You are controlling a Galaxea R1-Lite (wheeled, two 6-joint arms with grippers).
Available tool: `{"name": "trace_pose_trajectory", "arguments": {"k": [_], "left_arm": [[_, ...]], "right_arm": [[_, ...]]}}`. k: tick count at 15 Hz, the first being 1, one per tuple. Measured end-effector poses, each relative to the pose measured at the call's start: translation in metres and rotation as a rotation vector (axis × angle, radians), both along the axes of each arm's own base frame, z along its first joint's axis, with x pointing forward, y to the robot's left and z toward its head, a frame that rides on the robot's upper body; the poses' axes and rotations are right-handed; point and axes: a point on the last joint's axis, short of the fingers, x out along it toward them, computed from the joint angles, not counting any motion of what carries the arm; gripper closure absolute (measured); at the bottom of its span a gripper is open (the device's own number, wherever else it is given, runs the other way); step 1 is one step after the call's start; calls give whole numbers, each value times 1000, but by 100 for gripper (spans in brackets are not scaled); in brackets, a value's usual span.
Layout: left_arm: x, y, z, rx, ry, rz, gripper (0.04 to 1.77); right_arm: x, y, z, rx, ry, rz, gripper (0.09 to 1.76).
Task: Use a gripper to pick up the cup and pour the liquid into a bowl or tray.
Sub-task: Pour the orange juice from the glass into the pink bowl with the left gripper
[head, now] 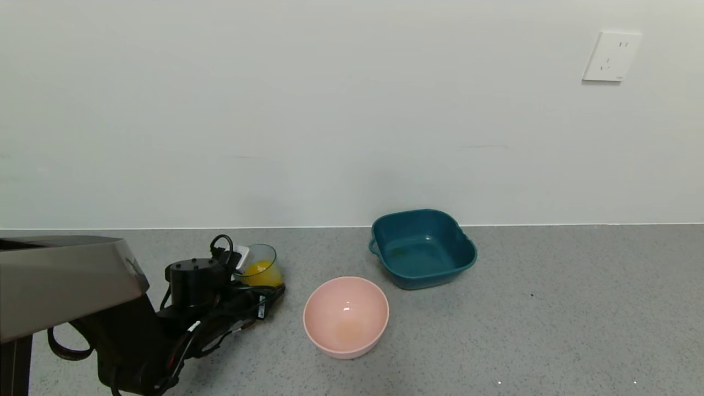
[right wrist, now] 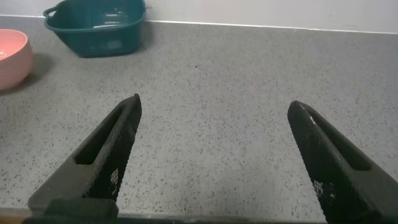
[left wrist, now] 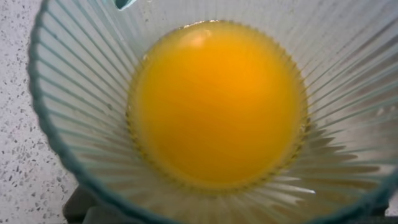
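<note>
The ribbed pale blue-green cup (head: 264, 256) stands at the left of the grey counter with orange-yellow liquid (head: 258, 270) in its bottom. My left gripper (head: 259, 275) has its fingers on either side of the cup, its white wrist camera at the rim and a black finger by the base. In the left wrist view the cup (left wrist: 74, 118) fills the frame and the liquid (left wrist: 217, 102) is a round pool. The pink bowl (head: 330, 311) sits just right of the cup and also shows in the right wrist view (right wrist: 11, 56). My right gripper (right wrist: 214, 102) is open over bare counter.
A dark teal basin (head: 422, 247) with side handles stands behind and right of the bowl, near the wall; it also shows in the right wrist view (right wrist: 96, 25). A silver robot part (head: 60, 275) fills the lower left. A wall socket (head: 611, 56) is high on the right.
</note>
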Motion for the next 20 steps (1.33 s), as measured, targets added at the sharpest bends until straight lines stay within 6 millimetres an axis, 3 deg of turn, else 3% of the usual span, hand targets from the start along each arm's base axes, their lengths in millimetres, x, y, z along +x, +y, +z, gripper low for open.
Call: {"name": "trace_pose_trajectory", "arguments": {"k": [9,14,20], "left_arm": [[-9,-2,42,173,6,-102,54],[-23,-16,66,299,-19,-198,54],[-32,-27,73,497,-54,-249,54]], "right_arm": [[0,0,0,0,0,0,14],[0,0,0,0,-1,0,14],[0,0,0,0,-1,0,14]]}}
